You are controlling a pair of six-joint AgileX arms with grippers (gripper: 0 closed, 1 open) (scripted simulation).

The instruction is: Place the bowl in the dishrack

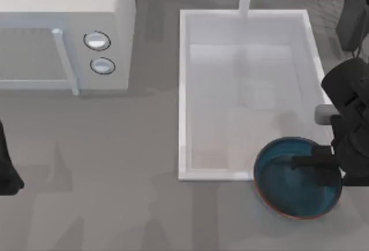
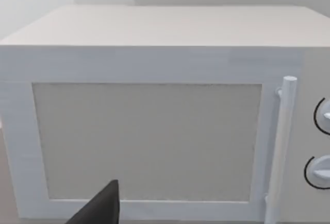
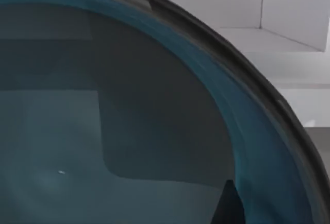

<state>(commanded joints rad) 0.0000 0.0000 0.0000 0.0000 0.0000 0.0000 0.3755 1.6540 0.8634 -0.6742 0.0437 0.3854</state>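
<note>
Grey bench (image 1: 115, 205) carries a glossy teal-blue round bowl (image 1: 288, 187) overlapping the white sink's (image 1: 183, 89) near right corner. Right gripper (image 1: 314, 163) reaches across its right rim, jaws' state indeterminable; dark wire dishrack (image 1: 328, 3) lies far beyond; left arm parked at left edge

The dishrack (image 1: 331, 0), beyond the sink's (image 1: 183, 89) far right corner, is cut off by the top view's edge and partly hidden behind the right arm. The right gripper (image 1: 323, 163) covers part of the bowl (image 1: 282, 182), its finger state unclear.
</note>
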